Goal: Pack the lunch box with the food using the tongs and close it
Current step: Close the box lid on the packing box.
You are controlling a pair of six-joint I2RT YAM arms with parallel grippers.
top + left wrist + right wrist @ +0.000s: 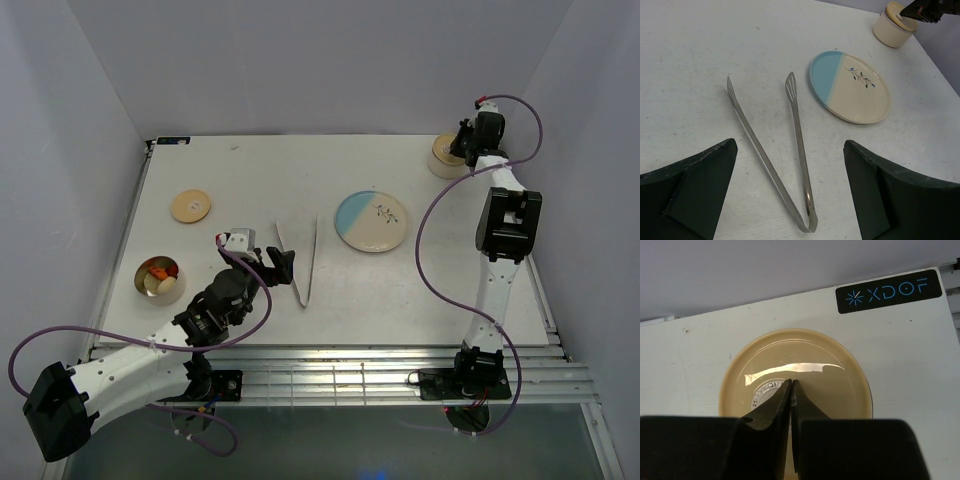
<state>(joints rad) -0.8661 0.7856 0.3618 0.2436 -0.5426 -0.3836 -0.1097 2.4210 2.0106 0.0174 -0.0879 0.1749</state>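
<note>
Tongs (800, 150) lie flat on the white surface (250, 170), spread in a V. Their joined end is nearest the left gripper (790, 145), whose jaws stand wide apart, clear of them. A blue-and-cream plate (860, 95) sits just to their right. Food (158, 272) lies in the round lunch box (165, 297) near the left edge, with a tan disc (190, 205) beyond it. The right gripper (791, 384), jaws pressed together, is over a lidded cream pot (795, 355) at the far right.

White table (250, 170) with tongs (800, 150), plate (372, 221)
</note>
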